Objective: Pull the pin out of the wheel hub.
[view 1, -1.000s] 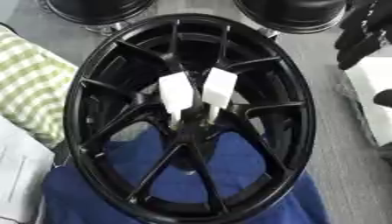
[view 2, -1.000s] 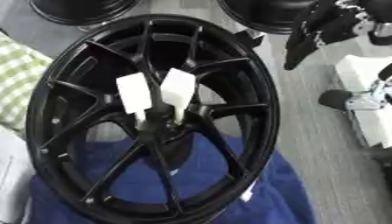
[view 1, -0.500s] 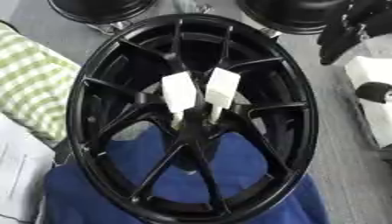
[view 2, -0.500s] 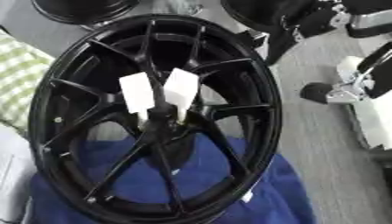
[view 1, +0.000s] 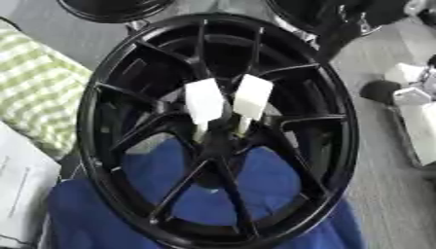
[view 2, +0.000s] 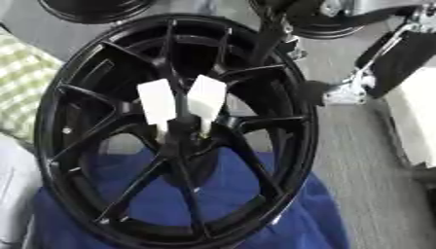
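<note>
Looking down on a large black multi-spoke metal wheel rim [view 1: 111, 87], filling most of both views and lying slightly askew. Resting its lower half on a crumpled blue cloth [view 1: 170, 175], showing through the gaps between the spokes and spreading past the near edge of the rim. Lying on a grey surface [view 1: 383, 194], showing along the right side.

Seeing a green-and-white checked cloth [view 1: 38, 97] just beside the rim on the left, and a flat white sheet [view 1: 21, 185] below it at the lower left corner. Catching parts of two more black round wheels [view 1: 111, 7] along the top edge, well behind the big rim.

Finding the robot's black right hand [view 2: 272, 29] coming in from the upper right, hanging over the far part of the rim, apart from the hub. Not being able to tell whether that hand is open or closed, since only a dark blurred shape is showing. Noticing silver and black arm parts [view 2: 374, 73] further right.

Spotting the task's things at the black wheel hub [view 1: 217, 141] in the middle of the rim: two white pins with flat rectangular heads, a left pin [view 1: 204, 102] and a right pin [view 1: 253, 97], standing side by side, thin stems running down into the hub, heads leaning slightly apart. Nothing touching either pin.
</note>
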Action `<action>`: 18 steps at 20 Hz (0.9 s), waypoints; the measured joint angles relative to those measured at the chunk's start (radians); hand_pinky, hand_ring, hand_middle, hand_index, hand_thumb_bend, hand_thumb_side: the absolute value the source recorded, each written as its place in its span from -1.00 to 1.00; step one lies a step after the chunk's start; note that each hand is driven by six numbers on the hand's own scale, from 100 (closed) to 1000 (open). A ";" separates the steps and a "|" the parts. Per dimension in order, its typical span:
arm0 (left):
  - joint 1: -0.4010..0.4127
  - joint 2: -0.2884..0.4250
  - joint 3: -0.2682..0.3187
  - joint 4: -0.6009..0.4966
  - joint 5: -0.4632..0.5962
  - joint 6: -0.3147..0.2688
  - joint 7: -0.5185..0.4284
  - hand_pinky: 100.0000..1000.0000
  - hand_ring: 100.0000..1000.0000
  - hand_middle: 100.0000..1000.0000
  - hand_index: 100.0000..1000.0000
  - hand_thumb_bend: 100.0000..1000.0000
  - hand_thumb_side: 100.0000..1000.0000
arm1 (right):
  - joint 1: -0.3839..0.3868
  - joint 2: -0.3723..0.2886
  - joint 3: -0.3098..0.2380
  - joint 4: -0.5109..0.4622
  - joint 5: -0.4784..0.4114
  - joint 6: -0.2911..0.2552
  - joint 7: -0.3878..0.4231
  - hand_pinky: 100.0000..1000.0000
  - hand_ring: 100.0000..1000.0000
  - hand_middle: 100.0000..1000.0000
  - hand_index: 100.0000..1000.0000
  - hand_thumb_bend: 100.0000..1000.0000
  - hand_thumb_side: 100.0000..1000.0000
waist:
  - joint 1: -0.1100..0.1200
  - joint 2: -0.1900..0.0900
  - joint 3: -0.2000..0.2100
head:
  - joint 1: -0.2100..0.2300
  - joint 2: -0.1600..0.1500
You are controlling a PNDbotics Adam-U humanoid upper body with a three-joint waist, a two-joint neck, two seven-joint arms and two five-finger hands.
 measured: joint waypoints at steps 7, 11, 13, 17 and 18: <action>-0.003 -0.003 0.007 0.000 0.004 0.004 0.017 0.36 0.15 -0.01 0.39 -0.97 0.38 | -0.100 0.086 0.058 0.079 -0.021 0.023 0.023 0.80 0.61 0.45 0.71 -0.59 -0.58 | -0.003 0.001 0.014 | -0.033 0.014; -0.005 -0.004 0.009 0.000 0.004 0.006 0.019 0.36 0.15 -0.01 0.39 -0.97 0.38 | -0.129 0.128 0.090 0.117 -0.017 0.025 0.025 0.82 0.63 0.47 0.75 -0.54 -0.57 | -0.003 0.002 0.023 | -0.049 0.023; -0.005 -0.004 0.011 0.000 0.004 0.007 0.020 0.36 0.15 -0.01 0.39 -0.97 0.38 | -0.139 0.143 0.101 0.132 -0.009 0.022 0.022 0.83 0.63 0.47 0.76 -0.54 -0.58 | -0.004 0.004 0.026 | -0.055 0.028; -0.010 -0.005 0.012 0.000 0.006 0.008 0.023 0.36 0.15 -0.01 0.39 -0.97 0.38 | -0.154 0.168 0.120 0.161 0.002 0.014 0.014 0.84 0.64 0.48 0.77 -0.51 -0.59 | -0.010 0.012 0.034 | -0.064 0.033; -0.013 -0.007 0.014 0.000 0.007 0.007 0.025 0.36 0.15 -0.01 0.39 -0.97 0.38 | -0.154 0.172 0.125 0.167 0.005 0.012 0.012 0.85 0.64 0.48 0.77 -0.50 -0.58 | -0.012 0.015 0.037 | -0.065 0.034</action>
